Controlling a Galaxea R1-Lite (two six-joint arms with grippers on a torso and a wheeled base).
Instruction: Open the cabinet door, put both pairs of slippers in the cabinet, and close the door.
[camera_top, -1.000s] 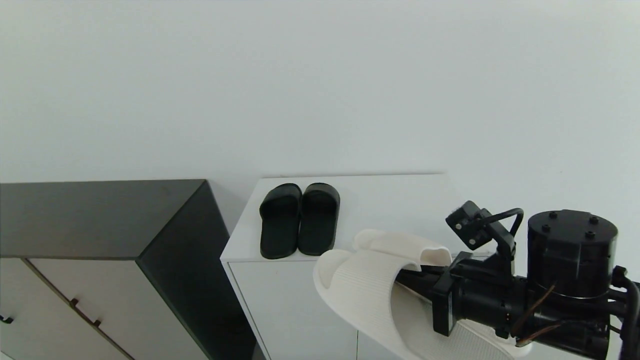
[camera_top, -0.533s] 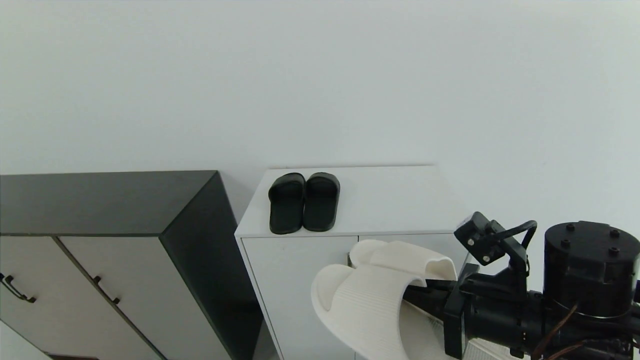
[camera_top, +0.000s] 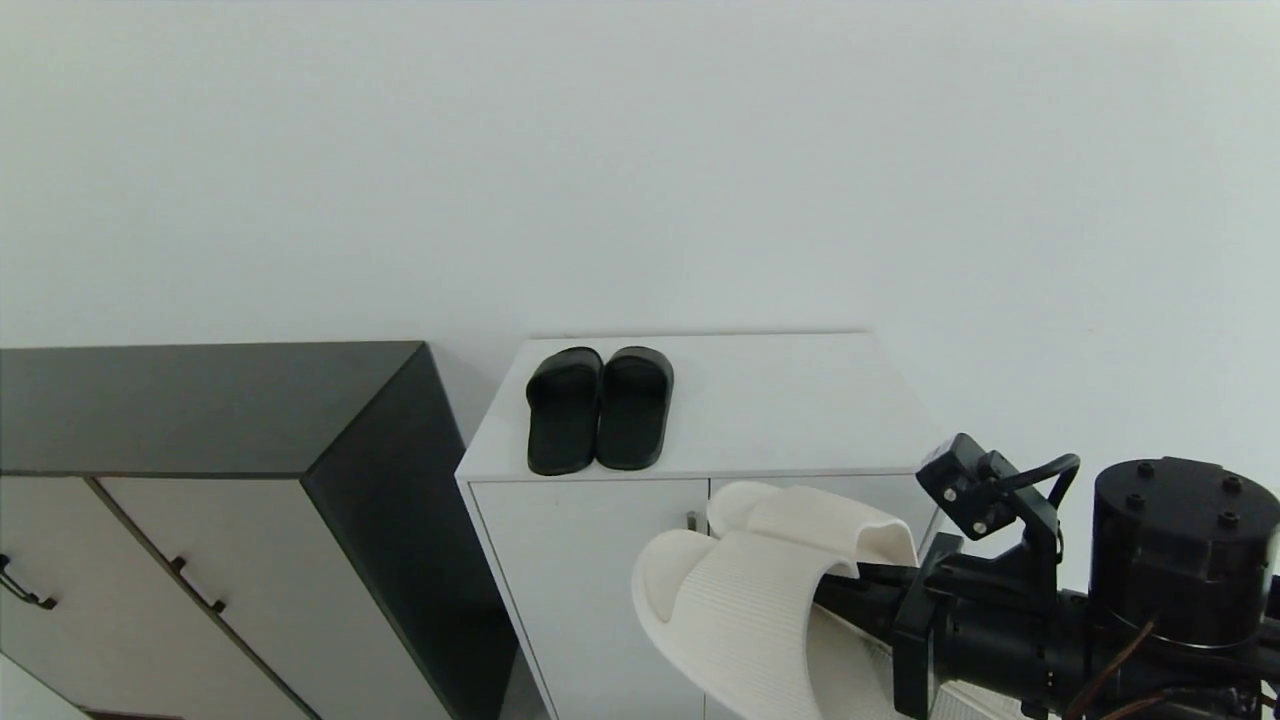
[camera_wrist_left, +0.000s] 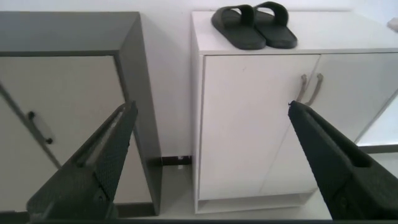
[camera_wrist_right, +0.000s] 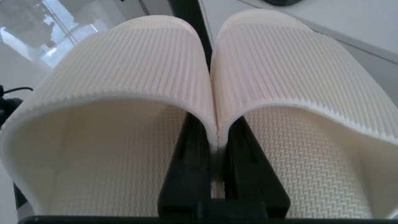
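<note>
— While the right gripper (camera_wrist_right: 214, 186) is up by the cabinet (camera_top: 800, 420), what's it got?
— White slippers (camera_top: 740, 600), both, side by side. Its fingers (camera_wrist_right: 186, 155) are pinched on the two inner strap edges where they meet, so it's clamped on the pair.
— Which way do they point?
— Head view: long axis runs approx 4 to 10 o'clock, toes at the 10 end, heels back toward the wrist, straps upward. Pair hangs in front of the doors (camera_top: 580, 590), just below the top's front edge, toward the 3 o'clock side.
— Black slippers (camera_top: 600, 408)?
— On the cabinet top, near its 9 o'clock edge, touching each other. Long axis 12 to 6, strap ends toward the wall (camera_top: 640, 150) at 12, heels at the front edge. White pair is at approx 5 o'clock from them, not touching.
— Doors?
— Both shut, handles (camera_wrist_left: 309, 89) side by side at the middle seam.
— And the left gripper (camera_wrist_left: 211, 109)?
— Jaws wide apart, held out facing the cabinet front. Dark cabinet (camera_top: 200, 400) stands just beside the white one, at 9 o'clock.
</note>
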